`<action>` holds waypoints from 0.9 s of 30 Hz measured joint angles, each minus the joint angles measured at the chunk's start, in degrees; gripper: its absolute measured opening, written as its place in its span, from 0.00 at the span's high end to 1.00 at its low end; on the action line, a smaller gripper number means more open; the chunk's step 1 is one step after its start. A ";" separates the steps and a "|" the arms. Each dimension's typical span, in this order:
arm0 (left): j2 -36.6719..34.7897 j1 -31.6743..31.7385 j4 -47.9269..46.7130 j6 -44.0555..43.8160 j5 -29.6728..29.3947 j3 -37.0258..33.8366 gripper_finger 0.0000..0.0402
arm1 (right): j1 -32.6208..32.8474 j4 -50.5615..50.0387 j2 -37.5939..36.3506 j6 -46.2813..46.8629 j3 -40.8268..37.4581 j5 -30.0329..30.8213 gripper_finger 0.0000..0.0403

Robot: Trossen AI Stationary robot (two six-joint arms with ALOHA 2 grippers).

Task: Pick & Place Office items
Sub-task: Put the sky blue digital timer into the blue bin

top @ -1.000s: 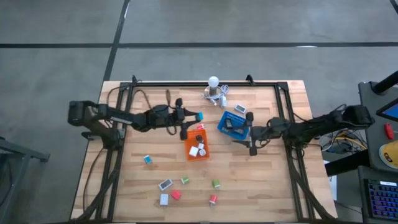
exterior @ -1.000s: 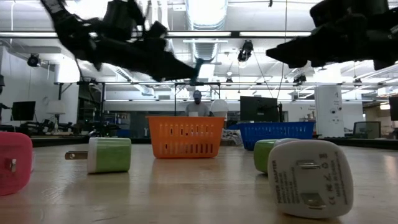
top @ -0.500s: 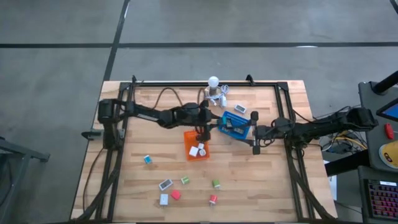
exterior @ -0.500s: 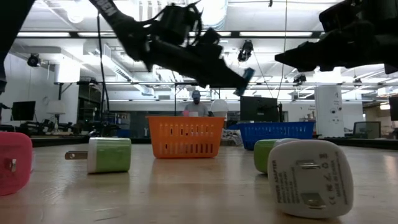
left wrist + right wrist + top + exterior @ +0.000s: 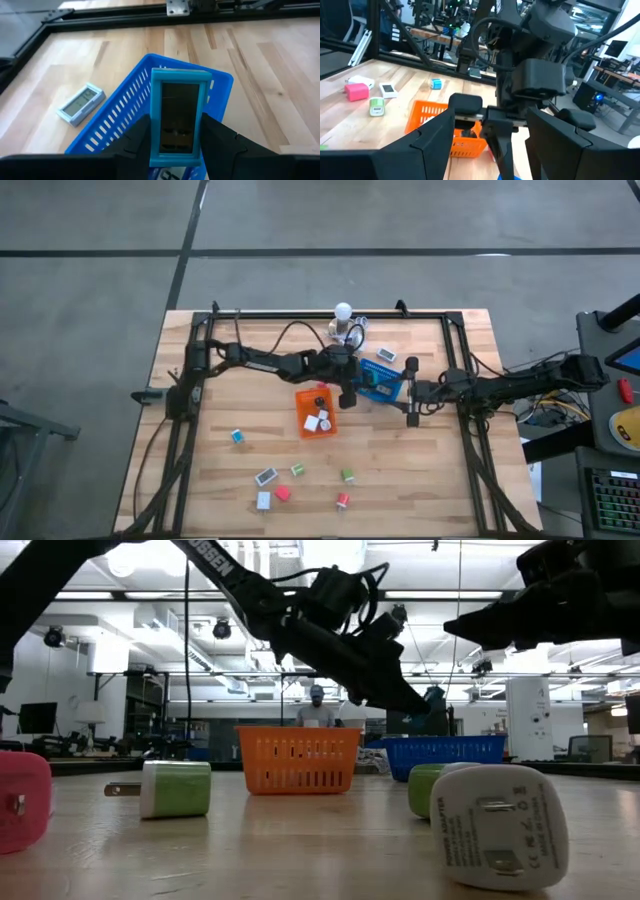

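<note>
**Left arm holding a teal piece over the blue tray**

Left gripper (image 5: 175, 150) is pinching a teal-framed item (image 5: 180, 117) with a dark face, held upright right above the blue tray (image 5: 125, 107). From overhead that whole bit is a mess: the gripper (image 5: 350, 388) and arm cover part of the blue tray (image 5: 383, 370), so I can't make out what's in it. Right gripper (image 5: 490, 132) hangs just beside the blue tray on its far side, fingers spread wide, nothing in them.

The orange tray (image 5: 305, 425) shows three white pieces and something dark. One grey-white display piece (image 5: 80, 103) lies on the wood next to the blue tray.

Loose items on the near half of the table (image 5: 430, 470), counting from above: one teal (image 5: 237, 436), two green (image 5: 297, 470), two red or pink (image 5: 283, 493), two white (image 5: 266, 476). Too small to say what each one is. In the low view only a white plug (image 5: 500, 825), two green ones (image 5: 175, 789) and a pink edge (image 5: 22, 802) are readable.
</note>
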 joint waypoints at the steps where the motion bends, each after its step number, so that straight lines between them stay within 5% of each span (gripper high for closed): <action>1: 0.35 0.00 -0.33 -0.07 0.00 0.64 0.67 | 0.00 -0.33 -0.38 0.00 0.01 0.01 0.40; 27: 1.05 1.09 -6.50 -1.95 -1.77 1.47 0.67 | 0.00 -0.71 -2.50 -0.17 -0.08 0.15 0.40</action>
